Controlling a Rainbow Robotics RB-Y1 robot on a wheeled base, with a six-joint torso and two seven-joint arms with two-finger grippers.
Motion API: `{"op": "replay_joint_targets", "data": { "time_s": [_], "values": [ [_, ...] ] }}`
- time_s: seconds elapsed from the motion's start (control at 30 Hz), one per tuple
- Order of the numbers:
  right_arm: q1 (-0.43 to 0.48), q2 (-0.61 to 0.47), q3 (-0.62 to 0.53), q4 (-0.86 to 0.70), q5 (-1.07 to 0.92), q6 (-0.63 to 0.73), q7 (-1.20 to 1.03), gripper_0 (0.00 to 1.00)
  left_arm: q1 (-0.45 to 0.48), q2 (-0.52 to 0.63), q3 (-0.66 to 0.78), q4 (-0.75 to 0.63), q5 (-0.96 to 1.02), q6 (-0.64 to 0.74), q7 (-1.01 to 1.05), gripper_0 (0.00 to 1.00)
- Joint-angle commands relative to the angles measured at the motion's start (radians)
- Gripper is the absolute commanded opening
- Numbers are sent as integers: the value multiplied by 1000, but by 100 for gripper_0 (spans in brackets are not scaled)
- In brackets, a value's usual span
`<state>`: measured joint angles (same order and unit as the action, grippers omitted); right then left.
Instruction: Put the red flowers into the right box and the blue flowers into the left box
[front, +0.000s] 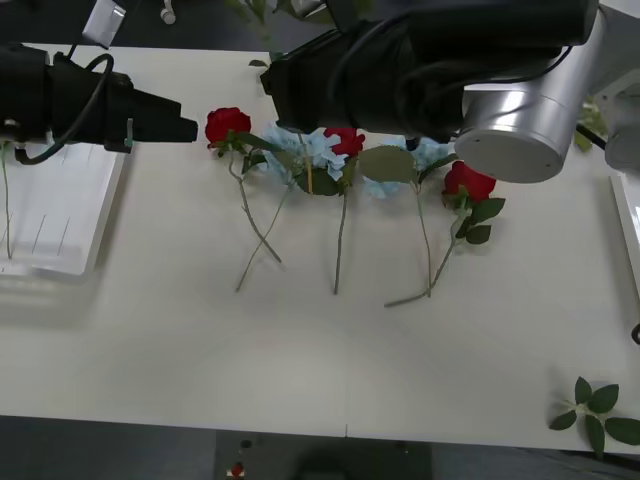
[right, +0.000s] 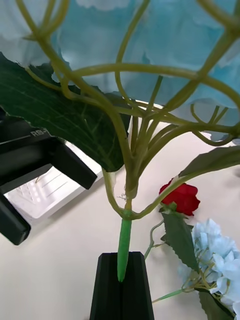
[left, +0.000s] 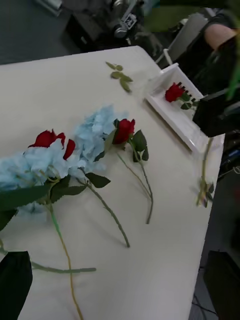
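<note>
- While the right tool (right: 121, 260) is clenched on the upper stem (right: 123, 245) of one blue flower (right: 150, 50), it hangs above the far left-centre of the counter (front: 300, 360), with the head standing up from the tool.
- The left box (front: 60, 210) lies further to the robot's left of that tool. The stem's long axis will need laying along the tray's length.
- The left tool (front: 188, 128) is released and empty. It sits over the box's inner edge, between the carried flower and the tray, so the approach looks crowded.
- Three red flowers (front: 228, 123) and the other blue flowers (front: 320, 150) lie in a row on the counter, stems toward the robot and some crossing.
- The right box (left: 172, 107) at the counter's right edge holds a rose (left: 175, 92).
- The near half of the counter is open, apart from a leaf sprig (front: 595, 410) at the right corner.
</note>
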<state>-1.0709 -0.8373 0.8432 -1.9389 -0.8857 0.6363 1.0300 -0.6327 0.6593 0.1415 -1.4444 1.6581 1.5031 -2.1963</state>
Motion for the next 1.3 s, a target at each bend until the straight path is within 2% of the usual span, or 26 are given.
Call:
{"op": "replay_joint_targets", "data": {
  "time_s": [0.03, 0.37, 0.6, 1.0, 1.3],
  "values": [
    [-29, 43, -16, 11, 14, 0, -56, 0, -2, -20, 36, 58, 104, -7, -122, 100],
    [-49, 78, -16, 17, 18, 3, -87, 0, 24, -32, 39, 127, 302, -6, -296, 100],
    [-64, 86, -16, 17, 30, 0, -120, 0, 56, -37, 39, 127, 408, 19, -312, 100],
    [-64, 86, -16, 15, 51, 0, -146, 0, 103, -93, 36, 127, 450, 12, -326, 100],
    [-64, 86, -16, 15, 51, 0, -146, 0, 105, -133, -111, 127, 459, -126, -347, 100]
  ]
}}
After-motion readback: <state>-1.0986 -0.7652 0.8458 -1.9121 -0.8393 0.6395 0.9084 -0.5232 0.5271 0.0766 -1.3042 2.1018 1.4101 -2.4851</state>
